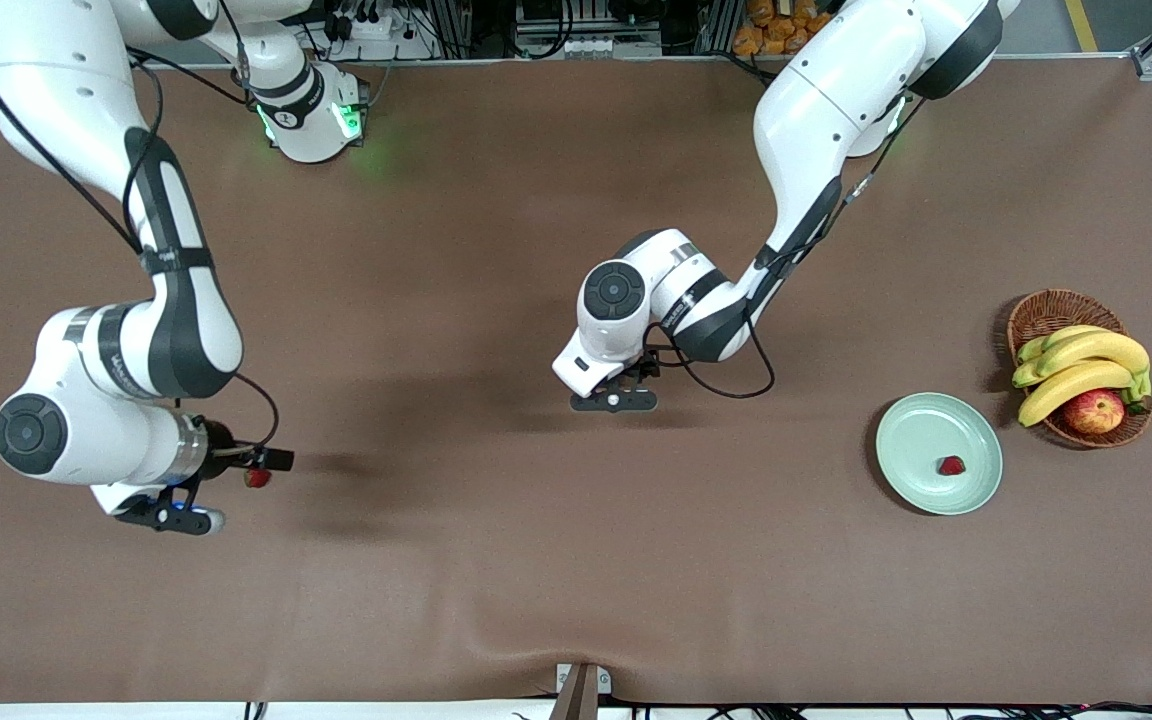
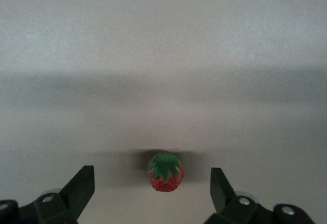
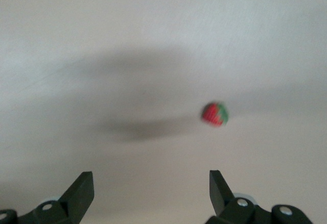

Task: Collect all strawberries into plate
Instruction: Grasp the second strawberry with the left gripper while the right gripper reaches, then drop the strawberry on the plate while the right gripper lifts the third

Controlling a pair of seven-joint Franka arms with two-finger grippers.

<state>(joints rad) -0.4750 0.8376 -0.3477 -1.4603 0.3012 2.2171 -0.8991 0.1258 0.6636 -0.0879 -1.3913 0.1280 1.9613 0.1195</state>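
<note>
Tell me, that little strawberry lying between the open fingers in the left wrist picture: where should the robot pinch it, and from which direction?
Probably across the red body, coming straight down from above. The strawberry lies on the table, its green cap showing and the widest red part just below it. The left gripper is open with a finger at each side of the berry, so lowering and closing on the body, not the leafy cap, looks surest.

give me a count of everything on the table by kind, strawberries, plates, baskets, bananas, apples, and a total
Strawberries: 3. One on the plate, one on the table by the right gripper, one between the open fingers of the left gripper.
Plates: 1
Baskets: 1
Bananas: 4, as far as shows
Apples: 1
Total: 10
</note>
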